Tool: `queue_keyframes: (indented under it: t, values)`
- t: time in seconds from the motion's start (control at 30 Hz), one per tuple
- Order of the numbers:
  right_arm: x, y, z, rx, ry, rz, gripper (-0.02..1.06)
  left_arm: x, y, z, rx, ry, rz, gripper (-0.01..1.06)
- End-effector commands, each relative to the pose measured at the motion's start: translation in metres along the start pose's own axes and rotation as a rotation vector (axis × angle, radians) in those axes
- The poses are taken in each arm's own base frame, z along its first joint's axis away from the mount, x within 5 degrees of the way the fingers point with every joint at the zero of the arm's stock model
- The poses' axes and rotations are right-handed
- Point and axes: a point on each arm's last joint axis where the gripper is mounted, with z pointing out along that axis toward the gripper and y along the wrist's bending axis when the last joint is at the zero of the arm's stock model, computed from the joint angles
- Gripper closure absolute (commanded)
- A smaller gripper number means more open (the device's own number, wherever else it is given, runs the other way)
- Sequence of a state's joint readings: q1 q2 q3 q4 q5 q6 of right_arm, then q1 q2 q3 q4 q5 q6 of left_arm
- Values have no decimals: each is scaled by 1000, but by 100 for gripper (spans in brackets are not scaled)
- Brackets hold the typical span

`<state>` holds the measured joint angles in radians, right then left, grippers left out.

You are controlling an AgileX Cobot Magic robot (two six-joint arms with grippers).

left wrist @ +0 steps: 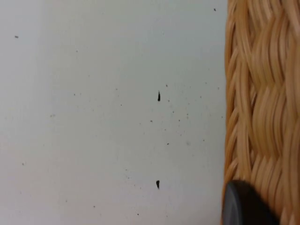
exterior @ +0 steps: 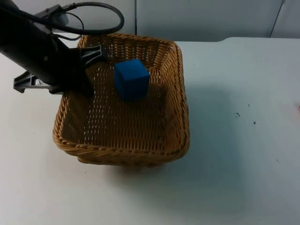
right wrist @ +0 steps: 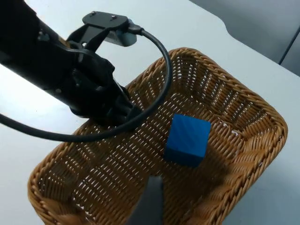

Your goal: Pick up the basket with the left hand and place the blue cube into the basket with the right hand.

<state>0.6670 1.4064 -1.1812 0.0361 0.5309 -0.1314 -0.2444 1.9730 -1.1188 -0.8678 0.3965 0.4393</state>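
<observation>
The wicker basket (exterior: 123, 154) is carried by the left gripper (exterior: 84, 82), whose fingers clamp the left wall of the rim. A broad shadow on the white table (exterior: 234, 164) beneath and to the right of the basket suggests that it is held off the surface, tilted slightly. In the left wrist view the woven rim (left wrist: 262, 93) runs just beside a black fingertip (left wrist: 243, 206), with speckled table top (left wrist: 117, 117) beyond.

The blue cube (exterior: 132, 78) rests on the basket floor, toward the far wall and apart from the left gripper. The right wrist view looks down into the basket (right wrist: 243, 108) from above: the cube (right wrist: 188, 139) lies free near its middle, the left arm (right wrist: 56, 70) reaches over the rim, and one grey fingertip of the right gripper (right wrist: 150, 204) stands well clear of the cube. Whether that gripper is spread or closed cannot be told; it holds nothing visible.

Judged from this layout, both parts of the task appear done: basket lifted, cube deposited. The step in hand is the right arm's retreat above the basket. The next move calls for little beyond keeping the basket steady so that the cube does not slide, and clearing the right arm away without brushing the rim.
</observation>
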Motion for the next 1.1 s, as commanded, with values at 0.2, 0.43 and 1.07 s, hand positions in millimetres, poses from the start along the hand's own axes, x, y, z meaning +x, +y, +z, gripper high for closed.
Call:
queue_keyframes:
  t: [0.2,0.43,1.07]
  values:
    - [1,3,-3,-15,1,16,25,-9,-4,13,18,-16,-1,105]
    - [1,4,-3,-28,9,27,25,-15,0,21,-6,-62,1,105]
    - [-4,3,-38,-19,-49,-15,25,-11,8,42,-10,-17,14,105]
